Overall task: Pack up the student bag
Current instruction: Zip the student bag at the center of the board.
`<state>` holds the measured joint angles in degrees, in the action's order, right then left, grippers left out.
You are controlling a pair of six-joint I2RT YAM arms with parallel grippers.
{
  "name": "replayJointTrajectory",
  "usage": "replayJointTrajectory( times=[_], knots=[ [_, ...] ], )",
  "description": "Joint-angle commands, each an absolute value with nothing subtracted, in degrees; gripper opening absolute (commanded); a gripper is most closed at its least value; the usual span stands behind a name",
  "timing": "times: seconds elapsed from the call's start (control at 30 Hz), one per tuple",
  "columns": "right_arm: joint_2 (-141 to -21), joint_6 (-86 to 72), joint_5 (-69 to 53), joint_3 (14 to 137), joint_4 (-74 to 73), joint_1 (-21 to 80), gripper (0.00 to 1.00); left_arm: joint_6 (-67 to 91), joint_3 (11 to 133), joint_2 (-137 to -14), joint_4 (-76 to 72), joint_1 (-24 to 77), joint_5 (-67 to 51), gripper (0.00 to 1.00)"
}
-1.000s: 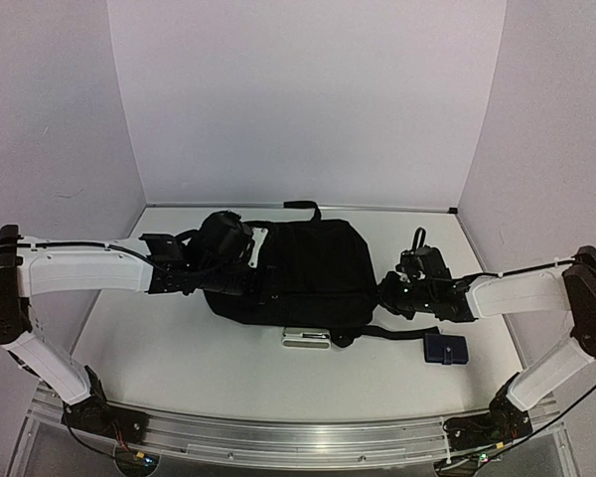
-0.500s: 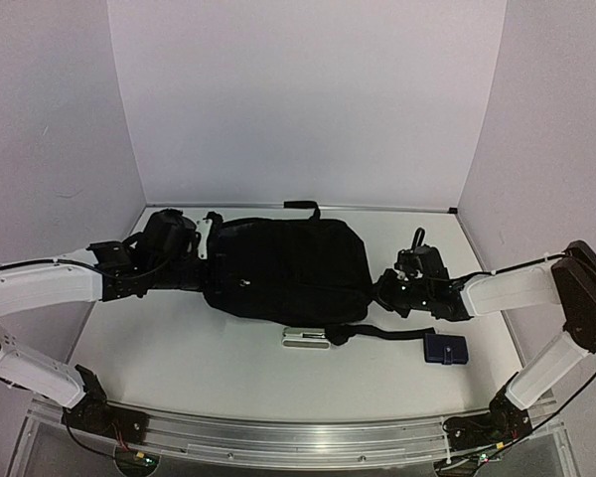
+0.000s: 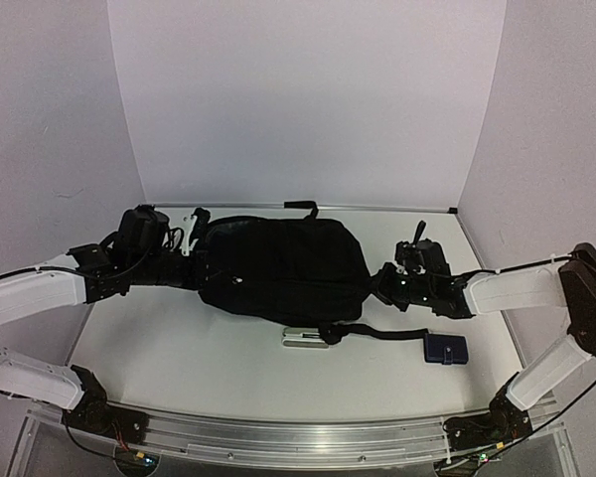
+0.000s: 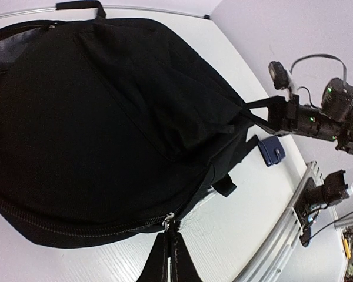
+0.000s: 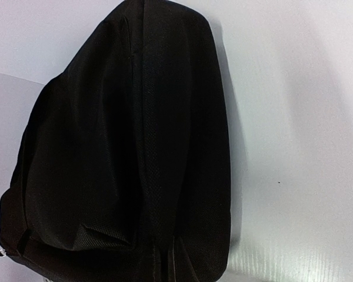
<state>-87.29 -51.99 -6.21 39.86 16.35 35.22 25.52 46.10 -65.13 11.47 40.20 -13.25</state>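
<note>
The student bag (image 3: 283, 266) is a big black backpack lying flat mid-table, with its top loop (image 3: 300, 207) toward the back wall. At the bag's left edge my left gripper (image 3: 197, 270) is shut on the zipper pull (image 4: 170, 221). In the left wrist view its fingers (image 4: 159, 261) pinch the pull where the zipper line ends. My right gripper (image 3: 377, 285) is shut on the fabric of the bag's right end. In the right wrist view the bag (image 5: 129, 153) fills the left and middle of the frame and the dark fingers (image 5: 159, 264) barely show against it.
A small dark-blue pouch (image 3: 445, 349) lies at the front right, also seen in the left wrist view (image 4: 275, 151). A flat silver-white item (image 3: 306, 339) lies just in front of the bag. A black strap (image 3: 389, 333) trails from the bag toward the pouch.
My left gripper has drawn leftward from over the bag's top to its left edge, still shut. The right gripper has closed on the bag's right end, and the bag has shifted slightly left.
</note>
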Motion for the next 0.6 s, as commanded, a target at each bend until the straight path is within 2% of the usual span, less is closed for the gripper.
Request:
replayJointTrajectory(
  times=[0.0, 0.13, 0.17, 0.27, 0.3, 0.37, 0.43, 0.57],
  knots=[
    [-86.8, -46.6, 0.5, 42.8, 11.5, 32.3, 0.0, 20.9, 52.9, -67.7, 2.6, 38.8, -26.4, 0.0],
    [-83.1, -40.9, -2.4, 43.0, 14.4, 34.1, 0.03, 18.8, 58.2, -73.6, 3.2, 39.0, -33.1, 0.0],
    [-81.0, -38.8, -1.7, 43.0, 14.7, 35.0, 0.12, 18.5, 59.3, -74.8, 3.5, 39.1, -34.2, 0.0],
    [-75.2, -32.7, 2.5, 43.5, 13.2, 37.6, 0.52, 18.4, 60.9, -77.2, 3.3, 39.3, -37.1, 0.0],
    [-73.6, -30.6, 3.5, 43.7, 12.5, 38.4, 0.61, 18.6, 61.2, -77.8, 3.0, 39.4, -38.1, 0.0],
    [-71.3, -25.8, 3.5, 44.3, 11.6, 40.9, 0.74, 19.1, 61.8, -78.8, 2.6, 39.4, -40.1, 0.0],
    [-70.5, -21.5, 2.6, 45.3, 11.3, 44.2, 0.78, 19.5, 62.5, -79.7, 2.6, 39.4, -41.2, 0.0],
    [-74.8, -15.9, 0.5, 49.7, 10.9, 50.3, 0.76, 20.0, 63.9, -81.1, 4.8, 39.4, -40.3, 0.0]
  ],
)
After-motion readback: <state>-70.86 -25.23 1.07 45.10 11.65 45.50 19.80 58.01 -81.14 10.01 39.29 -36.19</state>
